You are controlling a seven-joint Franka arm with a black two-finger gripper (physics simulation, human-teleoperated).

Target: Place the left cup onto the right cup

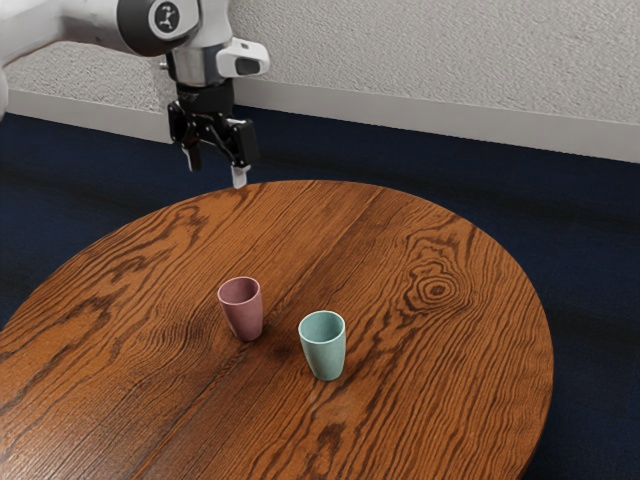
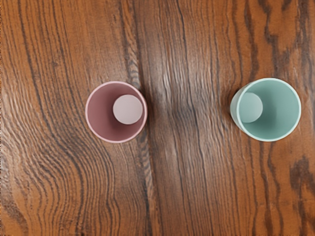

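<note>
A round wooden table (image 1: 420,260) with bold dark grain and a glossy reddish-brown top takes up the near part of the scene. A dark blue floor (image 1: 570,230) lies around it. On the far side stands a rough, pale grey wall (image 1: 450,45), with a plain light baseboard (image 1: 430,113) along its foot.

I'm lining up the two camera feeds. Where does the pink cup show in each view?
Exterior view: the pink cup stands upright near the middle of the round wooden table, to the exterior view's left of the teal cup and apart from it.
Wrist view: the pink cup is seen from straight above, mouth open, with a gap to the teal cup.
Shared landmark: the teal cup.
</note>
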